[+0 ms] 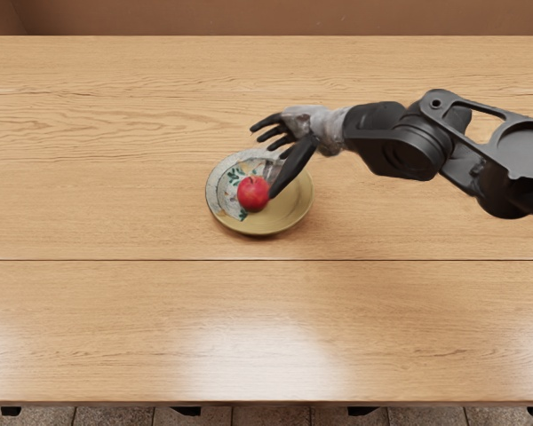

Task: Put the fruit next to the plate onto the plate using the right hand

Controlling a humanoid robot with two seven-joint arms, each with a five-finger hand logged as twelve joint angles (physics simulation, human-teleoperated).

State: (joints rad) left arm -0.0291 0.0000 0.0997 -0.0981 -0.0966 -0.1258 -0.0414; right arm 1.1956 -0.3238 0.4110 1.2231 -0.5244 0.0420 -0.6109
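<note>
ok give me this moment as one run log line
right hand: open, over far side of plate, one finger down beside apple | apple: resting on plate | contact: cannot tell | left arm: not in view

This is a simulated room, laid out like a plain home dining spot. A wide counter (115, 311) of pale, oak-like planks with clear grain and a glossy sheen fills nearly the whole view. Behind it runs a bare tan wall (249, 16). Below its front edge show a strip of grey tiled floor (98, 417) and dark feet (186, 411). A floral-rimmed plate (293, 211) carrying a red apple (253, 193) suggests a household.
</note>
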